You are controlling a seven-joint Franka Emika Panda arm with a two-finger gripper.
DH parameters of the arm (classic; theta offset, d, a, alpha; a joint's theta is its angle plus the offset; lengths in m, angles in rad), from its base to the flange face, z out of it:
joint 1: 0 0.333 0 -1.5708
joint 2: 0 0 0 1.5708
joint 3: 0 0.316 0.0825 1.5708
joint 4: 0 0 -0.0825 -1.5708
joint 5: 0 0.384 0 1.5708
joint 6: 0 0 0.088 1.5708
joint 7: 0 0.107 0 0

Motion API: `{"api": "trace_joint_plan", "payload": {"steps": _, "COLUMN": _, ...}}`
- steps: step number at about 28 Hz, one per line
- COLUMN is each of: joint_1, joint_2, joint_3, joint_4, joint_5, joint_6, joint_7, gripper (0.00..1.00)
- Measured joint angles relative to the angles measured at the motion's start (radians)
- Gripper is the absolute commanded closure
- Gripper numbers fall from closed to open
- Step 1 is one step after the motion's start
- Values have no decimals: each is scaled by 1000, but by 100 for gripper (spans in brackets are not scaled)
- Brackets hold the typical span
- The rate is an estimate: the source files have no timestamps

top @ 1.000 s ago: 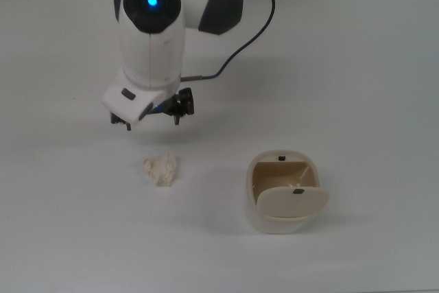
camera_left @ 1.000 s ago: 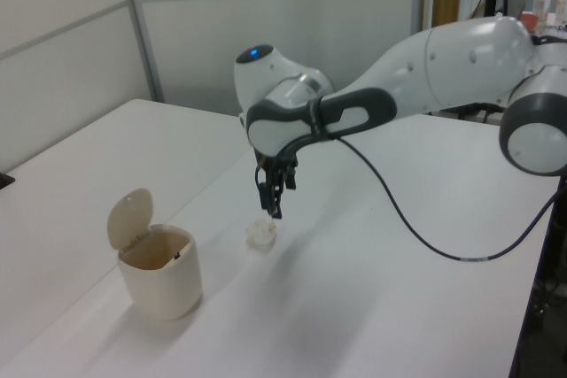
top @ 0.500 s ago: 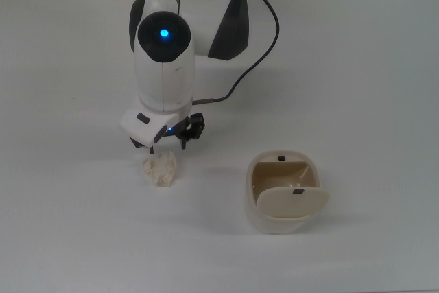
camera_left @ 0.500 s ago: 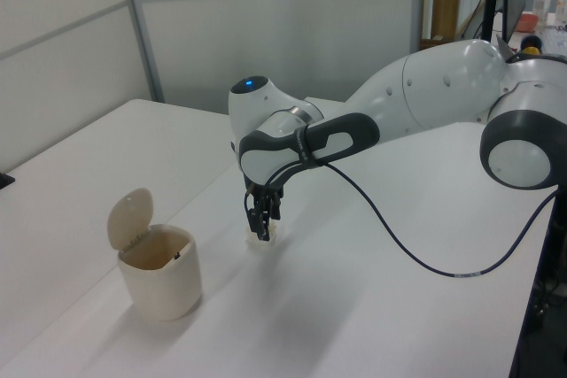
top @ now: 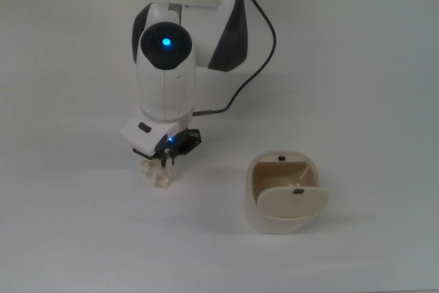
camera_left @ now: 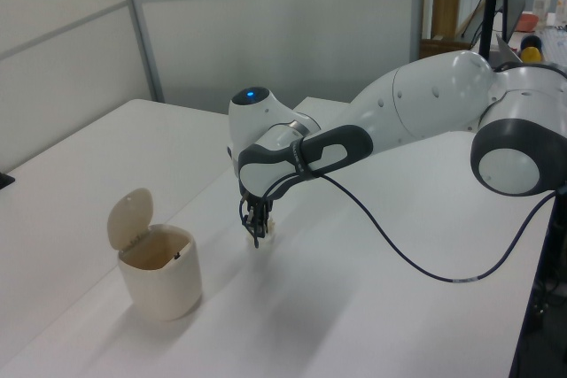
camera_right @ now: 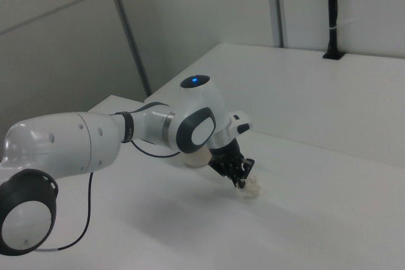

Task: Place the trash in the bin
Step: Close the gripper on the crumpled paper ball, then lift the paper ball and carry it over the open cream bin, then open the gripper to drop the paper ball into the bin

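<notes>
The trash point(top: 157, 177), a lumpy cream-white paper wad, lies on the white table point(top: 357, 66) to the top view's left of the bin. My gripper point(top: 159, 163) is down on it, nearly closed, with the fingers on either side of the wad, and the hand covers its upper part. In the left view the gripper point(camera_left: 257, 235) reaches the table at the trash point(camera_left: 268, 232). The right view shows the gripper point(camera_right: 240, 179) over the trash point(camera_right: 253, 188). The bin point(top: 255, 219) is cream with a tan inside, and its oval lid point(top: 293, 202) is swung open.
A black cable point(top: 247, 73) loops from the arm over the table behind the gripper. In the left view the bin point(camera_left: 159, 291) stands well in on the table, left of the gripper. In the right view the arm hides most of the bin point(camera_right: 199, 159).
The gripper has come down and toward the top view's bottom, from above and behind the trash to right on it. The trash and the bin have stayed put.
</notes>
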Motion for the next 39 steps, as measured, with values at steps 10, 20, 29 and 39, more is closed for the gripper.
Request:
{"api": "trace_joint_plan", "payload": {"steps": 10, "joint_1": -1, "joint_2": -43, "joint_3": 0, "joint_4": 21, "joint_5": 20, "joint_6": 0, "joint_7": 0, "gripper": 100}}
{"api": "trace_joint_plan", "payload": {"steps": 20, "joint_1": 5, "joint_2": -171, "joint_3": 72, "joint_4": 24, "joint_5": 114, "joint_6": -41, "joint_7": 0, "gripper": 100}}
{"api": "trace_joint_plan", "payload": {"steps": 29, "joint_1": 14, "joint_2": -187, "joint_3": 188, "joint_4": 35, "joint_5": 115, "joint_6": 56, "joint_7": 3, "gripper": 98}}
{"api": "trace_joint_plan", "payload": {"steps": 39, "joint_1": 23, "joint_2": -130, "joint_3": 252, "joint_4": 32, "joint_5": 115, "joint_6": 291, "joint_7": 73, "gripper": 0}}
